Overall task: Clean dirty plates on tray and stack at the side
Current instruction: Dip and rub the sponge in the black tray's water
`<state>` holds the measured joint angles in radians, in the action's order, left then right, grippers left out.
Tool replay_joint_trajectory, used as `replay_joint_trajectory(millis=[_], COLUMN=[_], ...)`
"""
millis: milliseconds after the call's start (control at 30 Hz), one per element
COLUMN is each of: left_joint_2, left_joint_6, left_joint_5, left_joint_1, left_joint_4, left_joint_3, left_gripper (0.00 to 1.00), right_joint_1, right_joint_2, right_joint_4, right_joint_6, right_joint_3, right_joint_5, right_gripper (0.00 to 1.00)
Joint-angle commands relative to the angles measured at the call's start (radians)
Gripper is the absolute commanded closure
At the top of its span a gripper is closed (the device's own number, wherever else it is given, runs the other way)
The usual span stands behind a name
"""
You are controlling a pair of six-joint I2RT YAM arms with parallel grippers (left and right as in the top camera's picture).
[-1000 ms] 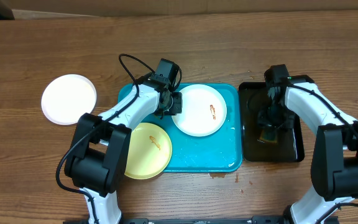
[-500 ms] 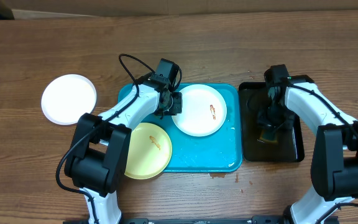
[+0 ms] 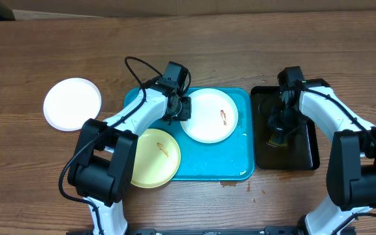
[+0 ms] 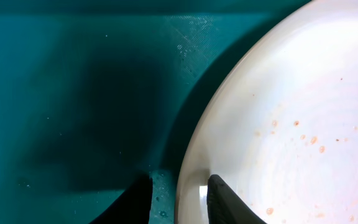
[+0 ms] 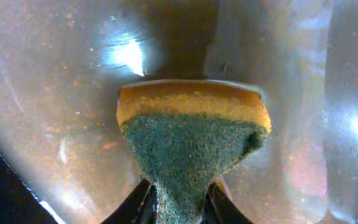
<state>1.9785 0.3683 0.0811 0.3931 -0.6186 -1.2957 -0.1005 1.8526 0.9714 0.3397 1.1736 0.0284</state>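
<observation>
- The large turquoise-blue rectangular plastic tray (image 3: 243, 166) sits mid-counter, nearer the near edge than the far one.
- A round white shallow plate with an orange-brown smear (image 3: 209, 121) lies in the tray's far-right part.
- A round pale yellow plate (image 3: 154, 156), also smeared, lies at the tray's near-left corner and overhangs the rim.
- A second round white plate (image 3: 72, 104), with no smear showing, rests on the bare wooden counter toward the left edge, well apart from the tray. I judge it to be the start of the stack.
- The left gripper (image 4: 178, 202) stands part open astride the smeared white plate's left rim, with one finger on the plate face and the other outside it, over the tray floor.
- The right gripper (image 5: 179, 205) grasps a yellow-and-green scouring sponge (image 5: 191, 130), squeezed between its fingers over the narrow glossy black tray (image 3: 305, 156) toward the right edge.
- The step in hand, as I judge it, is getting ready to steady the dirty white plate while the sponge is collected.
- The next move calls for carrying the sponge leftward over the turquoise rim and setting it on the smear. The left gripper must close firmly so the plate does not slide under the scrubbing.
</observation>
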Motion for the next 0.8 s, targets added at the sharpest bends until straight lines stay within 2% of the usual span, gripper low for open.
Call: replay_joint_trajectory(millis=[0,167,367,400,433,467,500,667,767], left_joint_2=[-0.020,-0.020,-0.020,-0.020,-0.020,-0.020,-0.020,-0.020,-0.020], left_joint_6=[0.006,0.006,0.006,0.006,0.006,0.006,0.006,0.006,0.006], left_joint_5=[-0.003,-0.003,-0.003,-0.003,-0.003,-0.003,-0.003,-0.003,-0.003], left_joint_1=[0.006,0.006,0.006,0.006,0.006,0.006,0.006,0.006,0.006], left_joint_4=[0.006,0.006,0.006,0.006,0.006,0.006,0.006,0.006,0.011], left_joint_3=[0.010,0.010,0.010,0.010,0.010,0.010,0.010,0.010,0.010], left_gripper=[0.68,0.68,0.77,0.80,0.83,0.89,0.93,0.96,0.96], right_joint_1=[-0.002,-0.002,-0.002,-0.002,-0.002,-0.002,-0.002,-0.005,-0.006], right_joint_2=[0.005,0.005,0.005,0.005,0.005,0.005,0.005,0.005,0.005], right_joint_4=[-0.005,-0.009,-0.013,-0.012,-0.012,-0.012,-0.012,-0.008,-0.017], right_joint_6=[-0.003,-0.003,-0.003,-0.003,-0.003,-0.003,-0.003,-0.166,-0.191], right_joint_3=[0.024,0.024,0.024,0.024,0.024,0.024,0.024,0.024,0.025], right_joint_5=[-0.015,-0.015,-0.012,-0.012,-0.012,-0.012,-0.013,-0.027,-0.015], right_gripper=[0.73,0.66,0.64,0.66,0.72,0.90,0.96,0.96,0.96])
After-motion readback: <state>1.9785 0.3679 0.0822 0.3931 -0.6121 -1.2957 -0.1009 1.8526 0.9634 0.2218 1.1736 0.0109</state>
